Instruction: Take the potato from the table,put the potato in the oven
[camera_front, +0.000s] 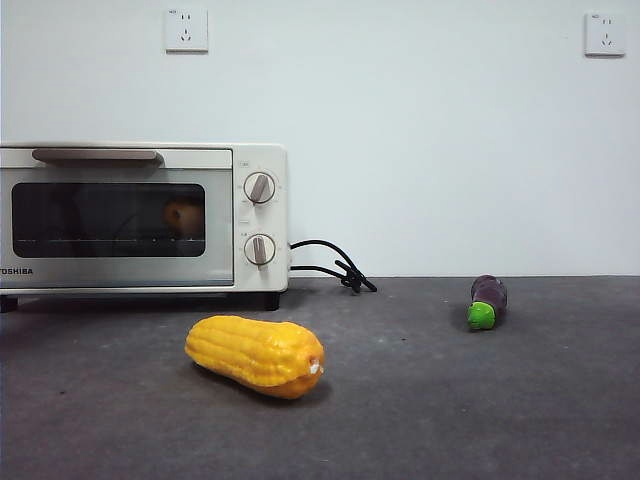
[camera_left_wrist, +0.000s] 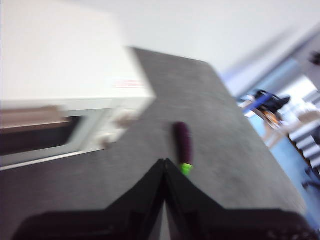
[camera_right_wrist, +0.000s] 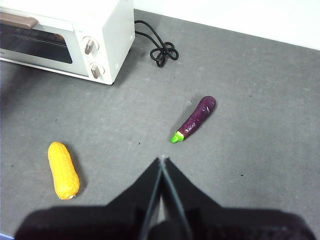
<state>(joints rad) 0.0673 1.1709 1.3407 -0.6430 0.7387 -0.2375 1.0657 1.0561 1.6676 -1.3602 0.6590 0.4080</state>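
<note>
Potato (camera_front: 183, 216) sits inside oven (camera_front: 140, 215), behind shut glass door, off table (camera_front: 450, 400). My left gripper (camera_left_wrist: 164, 165) nearer oven, jaws together, empty; right gripper (camera_right_wrist: 162, 162) likewise closed, above table.

Small roundish golden-brown potato (camera_front: 183, 215) sits inside the cream-white Toshiba toaster oven (camera_front: 143, 219), dimly visible through the dark glass door, toward the knob side of the cavity. Oven door is closed, bar handle along the top, two round knobs at one end, black cord trailing beside it. Oven stands upright on the flat dark grey matte table (camera_front: 450, 400), against the wall.
</note>
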